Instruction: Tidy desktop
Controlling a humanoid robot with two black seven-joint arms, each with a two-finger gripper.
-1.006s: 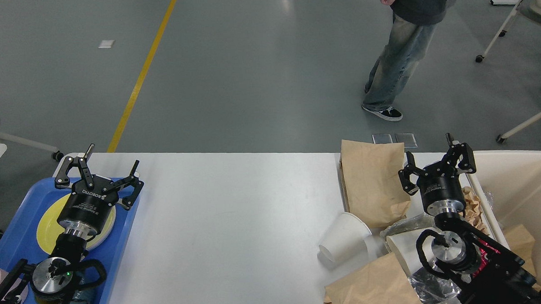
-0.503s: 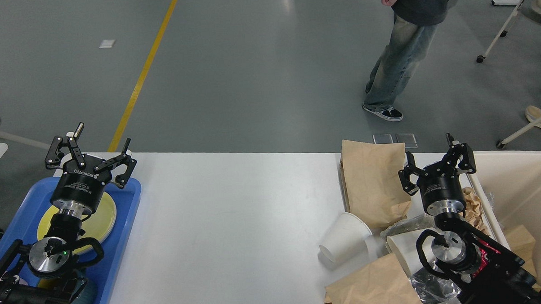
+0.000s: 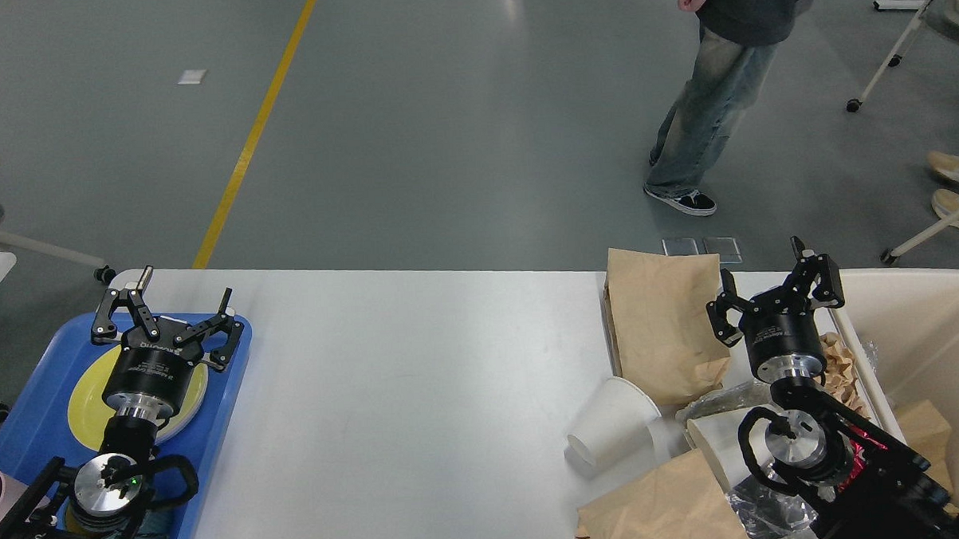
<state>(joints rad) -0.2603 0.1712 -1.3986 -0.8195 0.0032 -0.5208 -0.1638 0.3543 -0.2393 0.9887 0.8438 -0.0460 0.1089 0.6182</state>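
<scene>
Meanwhile: Both Grippers Hanging Open and Empty

Currently the left gripper [image 3: 169, 303] is hovering over the far end of the blue tray [image 3: 229, 366], above the yellow plate [image 3: 85, 403], its jaws spreading wide and gripping nothing. The right gripper [image 3: 771, 277] is hanging beside the beige bin [image 3: 849, 332], jaws likewise gaping and empty. The desktop [image 3: 403, 368] is stretching between them, carrying a paper cup [image 3: 608, 419] lying tipped and brown paper bags [image 3: 658, 319] at its right.

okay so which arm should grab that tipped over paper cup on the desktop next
Right. The open right gripper hovers near the tipped white paper cup on the desktop; the open left gripper is far off, over the blue tray.
</scene>
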